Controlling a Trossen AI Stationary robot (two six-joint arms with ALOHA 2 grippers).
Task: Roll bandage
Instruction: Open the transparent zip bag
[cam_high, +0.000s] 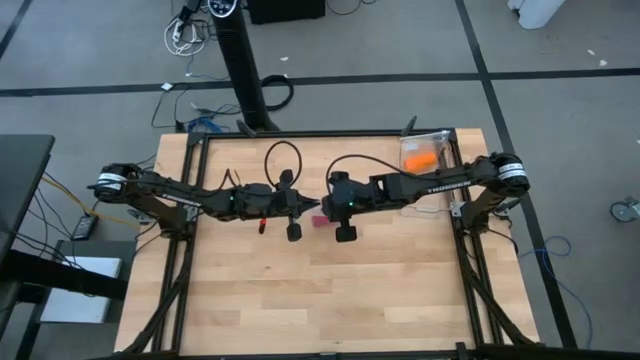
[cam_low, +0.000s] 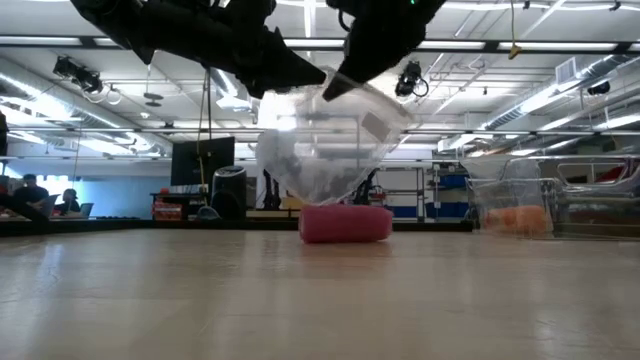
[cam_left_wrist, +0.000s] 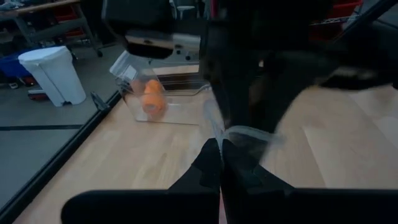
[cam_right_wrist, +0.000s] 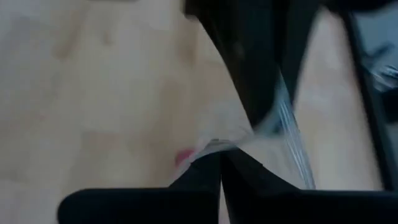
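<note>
The bandage (cam_low: 345, 223) is a small pink roll that lies on its side on the wooden table at mid-table; it also shows in the high view (cam_high: 318, 221) and in the right wrist view (cam_right_wrist: 185, 157). A clear plastic bag (cam_low: 325, 150) hangs just above it between my two grippers. My left gripper (cam_high: 305, 207) and my right gripper (cam_high: 328, 205) meet tip to tip over the roll, each shut on the bag's top. I cannot tell whether the bag's bottom touches the roll. My left gripper pinches the bag's upper edge (cam_left_wrist: 245, 132) between its two shut fingers, coming from the table's left and slanting down. The bag hangs slack below the fingers, clear of the table. My right gripper pinches the bag's upper edge (cam_right_wrist: 273, 121) between its two shut fingers, coming from the table's right and slanting down, opposite the left gripper. The bag hangs slack below it.
A clear container (cam_high: 425, 153) with an orange roll (cam_left_wrist: 152, 96) inside stands at the table's far right corner; it also shows in the low view (cam_low: 515, 215). Bare wood lies toward the near edge (cam_high: 320, 300). Black frame rails run along the table's sides.
</note>
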